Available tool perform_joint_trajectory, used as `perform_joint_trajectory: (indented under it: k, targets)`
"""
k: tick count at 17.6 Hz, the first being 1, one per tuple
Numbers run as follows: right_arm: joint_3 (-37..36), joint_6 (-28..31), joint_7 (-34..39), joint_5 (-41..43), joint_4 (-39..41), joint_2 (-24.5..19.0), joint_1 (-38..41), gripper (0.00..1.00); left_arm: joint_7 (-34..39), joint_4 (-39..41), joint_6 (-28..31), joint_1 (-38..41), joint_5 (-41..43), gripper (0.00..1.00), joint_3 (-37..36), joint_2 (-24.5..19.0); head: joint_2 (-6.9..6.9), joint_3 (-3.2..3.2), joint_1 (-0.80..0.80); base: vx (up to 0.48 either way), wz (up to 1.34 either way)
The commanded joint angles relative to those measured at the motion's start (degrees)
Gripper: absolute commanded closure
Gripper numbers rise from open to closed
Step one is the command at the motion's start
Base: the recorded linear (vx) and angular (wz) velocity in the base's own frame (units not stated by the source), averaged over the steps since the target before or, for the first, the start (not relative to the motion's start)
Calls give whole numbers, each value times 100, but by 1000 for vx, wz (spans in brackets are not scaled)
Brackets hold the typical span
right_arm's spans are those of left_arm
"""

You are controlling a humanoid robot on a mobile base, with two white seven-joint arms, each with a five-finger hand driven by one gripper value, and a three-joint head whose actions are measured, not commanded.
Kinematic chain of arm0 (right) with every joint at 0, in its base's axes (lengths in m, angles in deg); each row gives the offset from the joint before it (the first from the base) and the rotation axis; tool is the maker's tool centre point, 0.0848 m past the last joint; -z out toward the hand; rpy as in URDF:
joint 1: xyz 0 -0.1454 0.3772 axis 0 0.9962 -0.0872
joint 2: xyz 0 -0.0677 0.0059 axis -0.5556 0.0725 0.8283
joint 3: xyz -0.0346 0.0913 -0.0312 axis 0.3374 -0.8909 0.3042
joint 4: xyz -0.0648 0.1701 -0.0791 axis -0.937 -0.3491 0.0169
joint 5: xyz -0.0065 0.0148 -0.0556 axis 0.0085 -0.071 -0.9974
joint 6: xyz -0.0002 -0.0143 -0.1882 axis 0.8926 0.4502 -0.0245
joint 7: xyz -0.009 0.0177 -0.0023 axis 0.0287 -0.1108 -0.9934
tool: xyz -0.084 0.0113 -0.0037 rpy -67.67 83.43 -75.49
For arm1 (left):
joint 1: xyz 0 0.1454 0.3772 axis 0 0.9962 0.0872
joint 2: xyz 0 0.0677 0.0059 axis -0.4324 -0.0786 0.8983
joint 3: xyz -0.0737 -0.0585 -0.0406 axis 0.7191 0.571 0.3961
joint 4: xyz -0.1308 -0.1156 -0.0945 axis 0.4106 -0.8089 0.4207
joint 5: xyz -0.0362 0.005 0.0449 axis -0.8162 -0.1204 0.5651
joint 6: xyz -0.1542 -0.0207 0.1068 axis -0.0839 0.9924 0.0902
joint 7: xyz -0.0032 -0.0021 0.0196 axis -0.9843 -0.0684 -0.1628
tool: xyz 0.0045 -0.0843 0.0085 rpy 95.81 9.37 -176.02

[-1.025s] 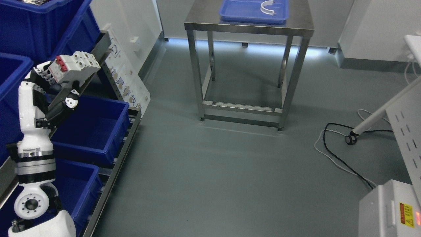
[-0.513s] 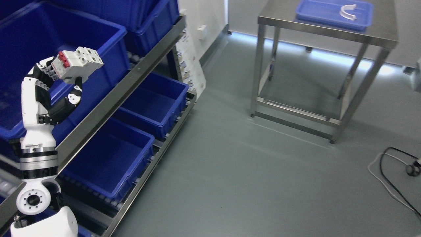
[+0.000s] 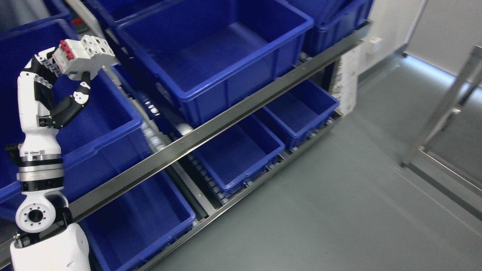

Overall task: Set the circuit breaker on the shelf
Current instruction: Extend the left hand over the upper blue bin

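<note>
Left hand, raised at the far left of the head view, fingers closed around the white circuit breaker with its red toggle end turned toward the wrist; the breaker is carried aloft, clear of every bin. Directly below and behind the hand lies the near blue bin on the upper level of the shelf; to the hand's right sits the large blue bin, and lower right of it the bottom-tier bins. Judged step: carrying the breaker to a bin. Done well, the hand would keep the breaker level, travel over a rim rather than into it, and lower into the bin's floor before loosening, so the part does not drop or tip. Right hand not seen
</note>
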Motion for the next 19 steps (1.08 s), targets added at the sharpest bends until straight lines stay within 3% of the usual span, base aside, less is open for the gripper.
perform_joint_trajectory:
  k: [1,3,4,7,8,10,15,19]
  targets:
    - [114,177,-5,-2,0,100,1,0,-12,-46,578,-505,28,88,-237,-100,0,0,0,72,947]
    - [114,177,3,-2,0,100,1,0,-326,-194,1437,-602,89,88,-587,-100,0,0,0,87,862]
    - [114,169,4,-2,0,100,1,0,-624,-404,1834,-838,98,88,-859,-453,0,0,0,98,833]
    - [114,177,3,-2,0,100,1,0,-767,-1475,1987,-1610,290,87,-1974,-1359,0,0,0,89,691]
    - [114,177,-5,-2,0,100,1,0,-768,-1914,2004,-1944,501,87,-2343,-1484,0,0,0,69,285]
    - [114,177,4,-2,0,100,1,0,-838,-3003,2005,-2752,1002,86,-2750,-1468,0,0,0,53,226]
    - [114,177,-5,-2,0,100,1,0,-1163,-5648,1908,-3896,1829,85,-3426,-1169,0,0,0,44,148]
    - [114,169,3,-2,0,100,1,0,-1111,-7109,1723,-4460,2022,85,-3910,-984,-1,0,0,3,39]
